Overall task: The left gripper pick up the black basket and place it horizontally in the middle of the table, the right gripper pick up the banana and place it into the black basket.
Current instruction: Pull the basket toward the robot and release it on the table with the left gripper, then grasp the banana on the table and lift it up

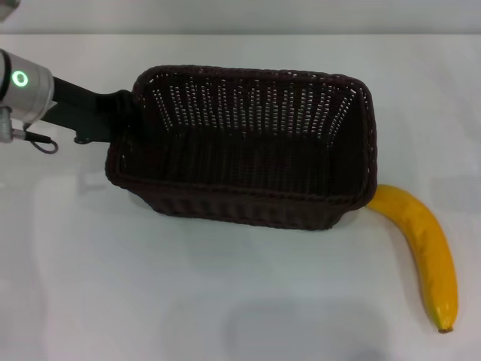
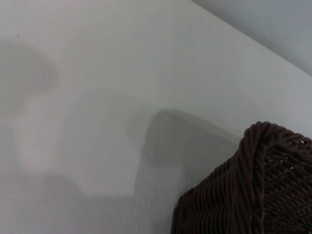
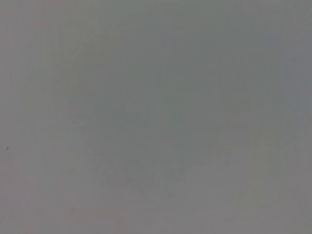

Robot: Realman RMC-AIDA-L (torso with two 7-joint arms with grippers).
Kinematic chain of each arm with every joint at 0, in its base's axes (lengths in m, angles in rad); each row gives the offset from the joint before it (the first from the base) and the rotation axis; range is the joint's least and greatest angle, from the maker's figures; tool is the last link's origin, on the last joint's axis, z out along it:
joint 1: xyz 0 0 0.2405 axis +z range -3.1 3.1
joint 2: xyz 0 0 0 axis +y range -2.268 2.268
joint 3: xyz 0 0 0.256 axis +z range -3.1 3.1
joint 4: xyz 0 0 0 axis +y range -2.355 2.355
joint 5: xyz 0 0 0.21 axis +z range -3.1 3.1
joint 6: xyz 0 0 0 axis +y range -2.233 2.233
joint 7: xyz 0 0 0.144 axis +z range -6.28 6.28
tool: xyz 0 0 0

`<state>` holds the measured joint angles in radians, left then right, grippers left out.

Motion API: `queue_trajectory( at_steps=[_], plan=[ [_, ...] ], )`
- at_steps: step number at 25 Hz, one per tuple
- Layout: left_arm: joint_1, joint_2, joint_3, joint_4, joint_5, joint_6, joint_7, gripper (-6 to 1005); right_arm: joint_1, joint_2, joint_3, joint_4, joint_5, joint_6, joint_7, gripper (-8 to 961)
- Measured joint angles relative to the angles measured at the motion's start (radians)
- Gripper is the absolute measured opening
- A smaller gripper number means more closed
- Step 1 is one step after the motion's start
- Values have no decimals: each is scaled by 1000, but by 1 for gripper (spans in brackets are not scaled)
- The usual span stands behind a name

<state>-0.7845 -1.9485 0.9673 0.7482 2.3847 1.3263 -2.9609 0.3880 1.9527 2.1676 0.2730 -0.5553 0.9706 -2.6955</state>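
Observation:
The black basket (image 1: 240, 207) sits lengthwise across the middle of the white table (image 1: 150, 293). It looks tilted, and faint shadows lie apart from it on the table. My left gripper (image 1: 122, 114) comes in from the left and its black end meets the basket's left rim, closed on it. A corner of the basket also shows in the left wrist view (image 2: 253, 190). The yellow banana (image 1: 425, 252) lies on the table at the basket's front right corner, with its upper end just behind that corner. The basket is empty. My right gripper is out of view.
The left arm's silver wrist with a green light (image 1: 21, 83) is at the far left edge. The right wrist view shows only a plain grey surface. The table's far edge runs along the top of the head view.

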Motion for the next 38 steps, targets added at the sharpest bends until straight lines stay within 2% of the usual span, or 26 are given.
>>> queue_trajectory(
  at_steps=[7,12,18,28,32,35,38],
  plan=[
    [-9,-4,18,-13,-5,4,3,156,2,-1,1,0,0,-2,-7,870],
    [-8,-8,22,-13,-5,7,7,193,3,-2,2,0,0,-3,-7,870],
    [-9,-8,28,-6,-10,27,25,402,0,5,2,0,0,-3,-7,869],
    [13,12,19,35,-27,64,45,860,-10,10,2,0,0,-3,-7,870],
    [43,15,-11,143,-36,109,58,875,-11,13,4,-1,0,-3,-7,870],
    [64,17,-63,214,-77,138,104,886,-11,17,6,0,0,-1,-7,869],
    [90,27,-134,252,-159,166,203,894,-14,17,7,7,0,0,-3,869]
  ],
)
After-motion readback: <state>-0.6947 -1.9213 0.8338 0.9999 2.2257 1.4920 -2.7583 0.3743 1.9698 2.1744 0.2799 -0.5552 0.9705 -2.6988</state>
